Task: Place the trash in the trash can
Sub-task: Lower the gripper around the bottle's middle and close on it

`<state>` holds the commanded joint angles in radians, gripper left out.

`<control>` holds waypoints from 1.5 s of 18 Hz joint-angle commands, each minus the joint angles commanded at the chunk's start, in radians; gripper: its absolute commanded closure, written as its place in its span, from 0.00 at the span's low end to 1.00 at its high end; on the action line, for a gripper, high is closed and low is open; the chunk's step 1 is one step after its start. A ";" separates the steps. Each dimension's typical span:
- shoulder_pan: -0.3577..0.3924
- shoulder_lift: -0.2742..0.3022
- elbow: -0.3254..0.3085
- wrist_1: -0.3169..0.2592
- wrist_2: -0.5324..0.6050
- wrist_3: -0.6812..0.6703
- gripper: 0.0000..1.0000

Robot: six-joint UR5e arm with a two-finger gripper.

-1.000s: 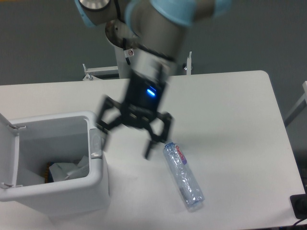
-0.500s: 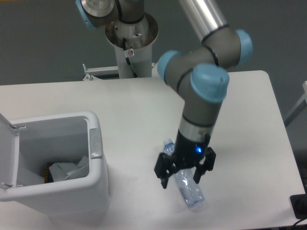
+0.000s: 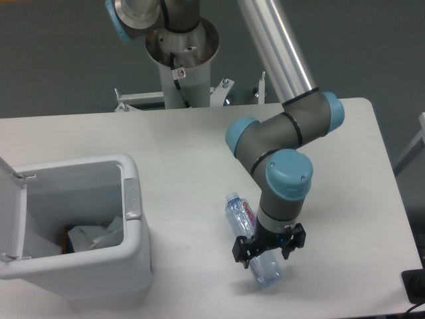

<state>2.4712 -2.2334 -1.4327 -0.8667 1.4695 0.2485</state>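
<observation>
Black two-finger gripper [image 3: 267,251], fingers spread apart, straddles the lower half of the clear crushed bottle [image 3: 252,240], one finger on either side; contact cannot be told. Bottle lies diagonally on the white table [image 3: 332,146], cap end far-left. White trash can [image 3: 80,226], lid open, stands left; crumpled wrapper [image 3: 93,236] lies inside it.

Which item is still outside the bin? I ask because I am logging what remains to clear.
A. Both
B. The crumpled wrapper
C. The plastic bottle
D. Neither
C: the plastic bottle lies on the table under the gripper, while the crumpled wrapper sits inside the open trash can.
</observation>
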 joint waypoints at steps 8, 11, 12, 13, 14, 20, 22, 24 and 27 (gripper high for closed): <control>-0.008 -0.022 -0.028 0.000 0.002 0.014 0.01; -0.008 -0.017 -0.034 0.000 0.002 0.014 0.25; -0.008 -0.017 -0.034 0.000 0.002 0.015 0.31; -0.006 -0.015 -0.034 -0.002 0.002 0.015 0.34; -0.006 -0.015 -0.034 -0.002 0.002 0.015 0.34; -0.006 -0.009 -0.032 -0.002 0.002 0.018 0.34; -0.006 -0.003 -0.031 0.002 0.002 0.018 0.34; -0.006 0.000 -0.026 0.002 0.002 0.018 0.34; -0.006 0.009 -0.025 0.002 0.000 0.018 0.35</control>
<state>2.4651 -2.2243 -1.4573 -0.8652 1.4696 0.2669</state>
